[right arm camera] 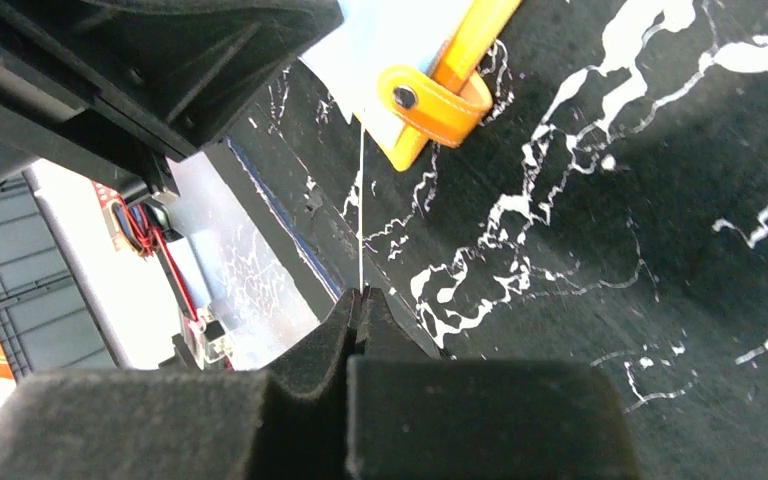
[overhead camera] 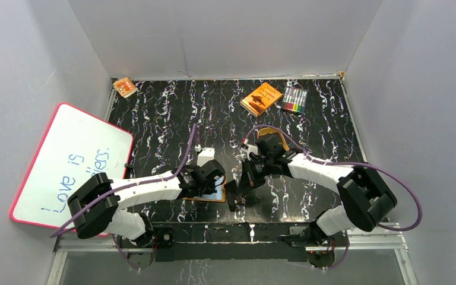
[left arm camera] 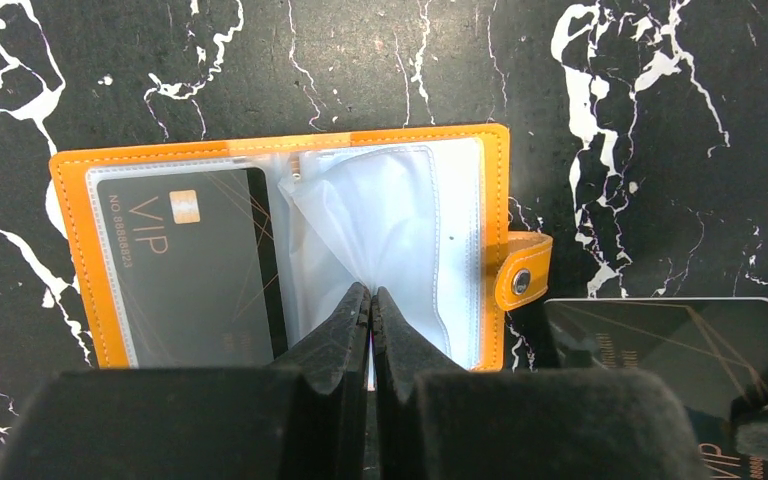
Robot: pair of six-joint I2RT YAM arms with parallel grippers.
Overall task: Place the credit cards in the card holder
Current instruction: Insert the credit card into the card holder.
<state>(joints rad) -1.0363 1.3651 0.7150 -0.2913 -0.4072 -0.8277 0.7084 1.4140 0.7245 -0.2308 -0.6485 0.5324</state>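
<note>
The orange card holder [left arm camera: 280, 145] lies open on the black marbled table, near the front edge [overhead camera: 215, 198]. A dark VIP credit card [left arm camera: 185, 270] sits in its left clear pocket. My left gripper [left arm camera: 370, 295] is shut on a clear plastic sleeve [left arm camera: 380, 220] of the right half and lifts it into a fold. Just right of the snap tab [left arm camera: 520, 282], a second dark credit card [left arm camera: 660, 345] is held above the table. My right gripper [right arm camera: 360, 295] is shut on that credit card, seen edge-on as a thin pale line [right arm camera: 361, 200] pointing toward the tab [right arm camera: 435, 100].
An orange book [overhead camera: 261, 98] and a pack of markers [overhead camera: 295, 100] lie at the back right. A gold oval tray [overhead camera: 271, 141] is partly under the right arm. A whiteboard [overhead camera: 71, 163] leans at the left. A small orange box [overhead camera: 124, 87] sits back left.
</note>
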